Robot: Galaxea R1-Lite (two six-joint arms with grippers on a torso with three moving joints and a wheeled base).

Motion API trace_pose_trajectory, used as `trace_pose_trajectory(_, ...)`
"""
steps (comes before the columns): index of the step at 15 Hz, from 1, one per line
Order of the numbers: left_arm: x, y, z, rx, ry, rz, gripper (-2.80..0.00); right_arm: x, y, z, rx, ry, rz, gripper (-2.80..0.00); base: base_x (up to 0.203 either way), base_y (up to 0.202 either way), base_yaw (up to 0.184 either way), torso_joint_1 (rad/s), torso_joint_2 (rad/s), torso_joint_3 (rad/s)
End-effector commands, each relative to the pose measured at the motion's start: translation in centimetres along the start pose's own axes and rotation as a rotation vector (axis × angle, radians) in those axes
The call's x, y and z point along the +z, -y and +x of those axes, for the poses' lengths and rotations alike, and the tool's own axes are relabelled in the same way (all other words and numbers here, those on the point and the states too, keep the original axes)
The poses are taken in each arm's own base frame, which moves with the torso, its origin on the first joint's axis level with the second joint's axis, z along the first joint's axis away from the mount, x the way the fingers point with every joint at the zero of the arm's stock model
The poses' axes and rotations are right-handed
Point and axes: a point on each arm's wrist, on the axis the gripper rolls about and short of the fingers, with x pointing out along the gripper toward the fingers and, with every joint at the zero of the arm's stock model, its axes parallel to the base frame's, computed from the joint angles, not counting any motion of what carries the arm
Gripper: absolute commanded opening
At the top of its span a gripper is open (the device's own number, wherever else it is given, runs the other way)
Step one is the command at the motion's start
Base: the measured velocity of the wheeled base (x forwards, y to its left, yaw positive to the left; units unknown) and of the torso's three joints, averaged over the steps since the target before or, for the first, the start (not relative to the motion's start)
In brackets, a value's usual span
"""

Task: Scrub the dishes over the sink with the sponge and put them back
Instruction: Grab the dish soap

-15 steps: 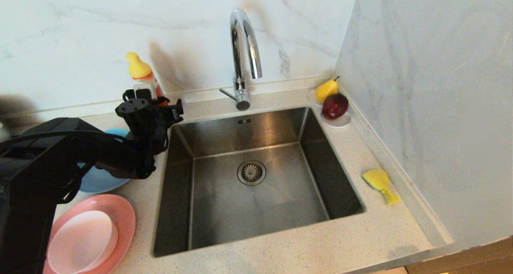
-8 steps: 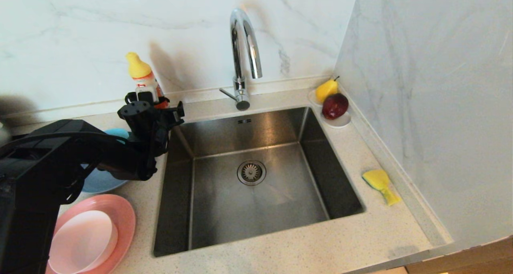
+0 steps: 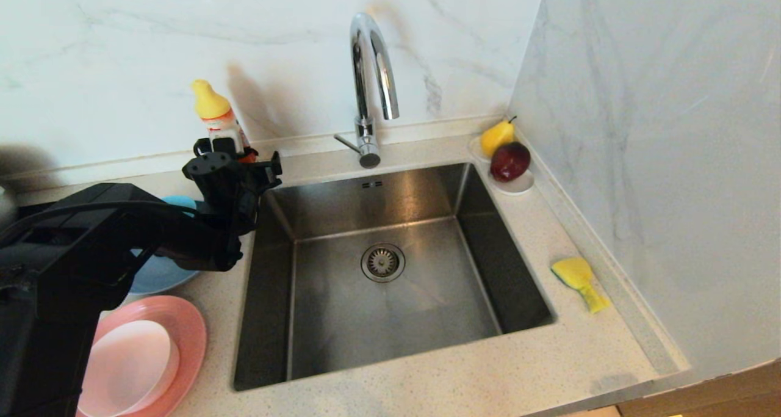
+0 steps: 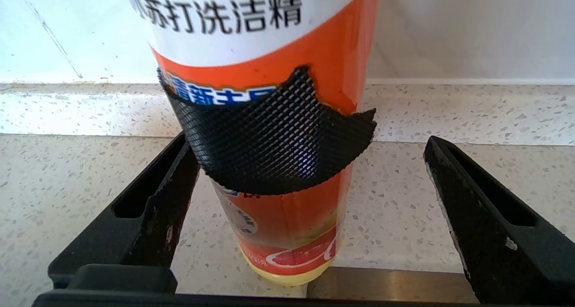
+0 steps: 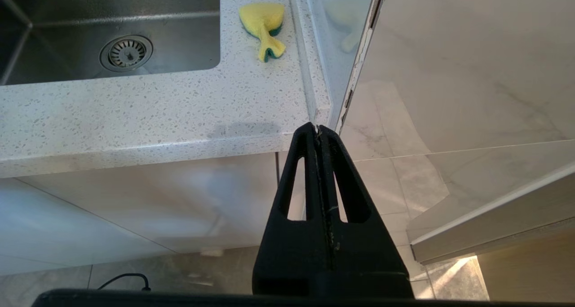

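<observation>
Left gripper point(image 4: 310, 181): jaws wide apart either side of the orange detergent bottle point(image 4: 269, 118) — not closed on it.
Right gripper point(image 5: 320, 134): clamped shut, empty, higher than the counter top.
Sponge point(image 3: 579, 278): counter — right of sink point(image 3: 390, 270).
Dishes point(image 3: 146, 344): left of sink.

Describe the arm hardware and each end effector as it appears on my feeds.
Both are matte black. The left end effector has two long wedge-shaped fingers with slotted cut-outs and scuffed inner faces; its arm is a bulky black housing with a black cable looping along it. The right end effector shows matching tapered fingers with elongated cut-outs.
</observation>
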Motion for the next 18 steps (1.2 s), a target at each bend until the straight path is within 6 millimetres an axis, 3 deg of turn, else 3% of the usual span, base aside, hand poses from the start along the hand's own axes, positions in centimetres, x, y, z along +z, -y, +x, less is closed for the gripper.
trace_pose_trajectory(1,-0.36,0.03,0.15,0.003,0.003,0.0,0.0,0.0,0.0,-0.01,0.001,0.002,0.0,-2.8,0.0,0.0,0.0,0.0,0.0,0.0)
trace_pose_trajectory(13,-0.81,0.21,0.61,0.006,0.011,0.009,0.0,0.0,0.0,0.0,0.001,0.001,0.0,-2.8,0.0,0.0,0.0,0.0,0.0,0.0)
trace_pose_trajectory(14,-0.76,0.2,0.64,0.014,0.013,0.011,-2.8,0.0,0.0,-0.01,0.001,0.002,0.0,-2.8,0.0,0.0,0.0,0.0,0.0,0.0)
trace_pose_trajectory(18,-1.18,0.13,0.79,0.02,0.006,0.016,-2.8,0.0,0.0,-0.01,0.001,0.002,0.0,-2.8,0.0,0.0,0.0,0.0,0.0,0.0)
